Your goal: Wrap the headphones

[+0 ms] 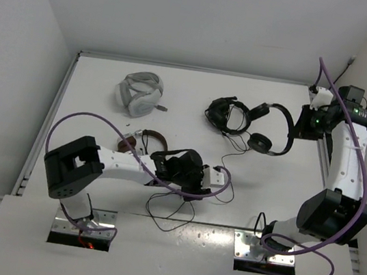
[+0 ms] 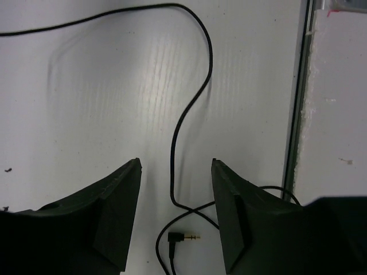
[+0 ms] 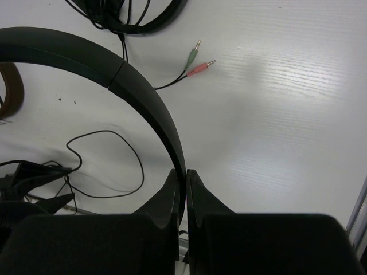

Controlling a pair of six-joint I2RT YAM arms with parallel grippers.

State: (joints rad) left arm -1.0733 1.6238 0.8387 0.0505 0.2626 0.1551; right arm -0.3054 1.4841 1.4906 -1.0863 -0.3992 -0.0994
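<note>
The right claw (image 3: 183, 175) clamps the headband (image 3: 86, 59), anchoring the headphones (image 1: 261, 142), while the open left claw (image 2: 175, 163) straddles the loose cable (image 2: 210, 60).

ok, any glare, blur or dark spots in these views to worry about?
Top external: even light, soft shadows, nothing blown out. Left wrist: bright sheen on the table, cable sharp with a faint shadow to its left, left gripper underexposed, nearly black. Right wrist: glare on the table's right side, headband soft close to the lens, coloured plugs crisp.
</note>
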